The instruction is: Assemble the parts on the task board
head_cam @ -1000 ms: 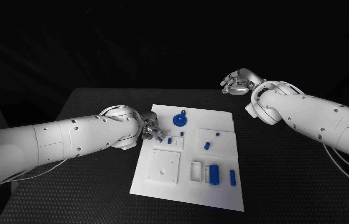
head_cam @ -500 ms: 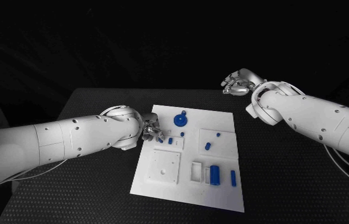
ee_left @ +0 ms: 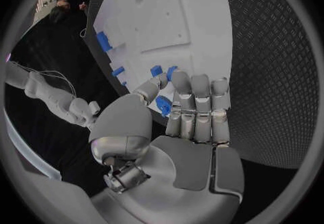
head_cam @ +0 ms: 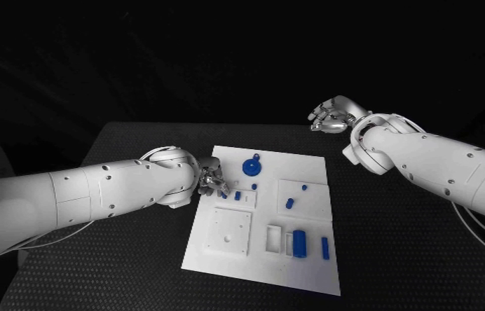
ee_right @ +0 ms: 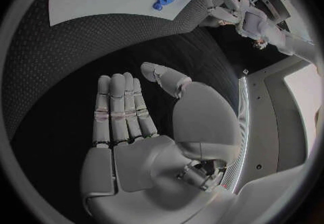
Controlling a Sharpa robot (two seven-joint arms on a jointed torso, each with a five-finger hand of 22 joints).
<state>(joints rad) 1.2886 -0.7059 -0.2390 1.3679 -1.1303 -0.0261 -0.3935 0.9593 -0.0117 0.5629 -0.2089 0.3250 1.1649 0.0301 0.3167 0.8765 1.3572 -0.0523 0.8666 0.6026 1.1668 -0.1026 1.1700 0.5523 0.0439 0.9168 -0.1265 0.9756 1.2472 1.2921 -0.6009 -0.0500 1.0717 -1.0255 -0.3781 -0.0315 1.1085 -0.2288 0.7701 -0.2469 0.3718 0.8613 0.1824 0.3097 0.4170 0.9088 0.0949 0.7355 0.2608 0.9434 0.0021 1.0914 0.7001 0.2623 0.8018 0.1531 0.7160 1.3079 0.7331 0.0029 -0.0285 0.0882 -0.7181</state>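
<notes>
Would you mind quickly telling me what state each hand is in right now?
Left hand: holding a small blue part at the task board's left edge.
Right hand: open, holding nothing, over the black table.

Head camera overlooks task board (head_cam: 265,213) — both wrist cameras share it.

Parts (head_cam: 297,239) on task board (head_cam: 303,272); task board mid-table (head_cam: 404,255)

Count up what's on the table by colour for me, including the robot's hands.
Blue parts: 7 that the head view shows plainly (1 round, 2 long, 4 small)
White task board: 1
Silver hands: 2, left hand and right hand
Total: 10
</notes>
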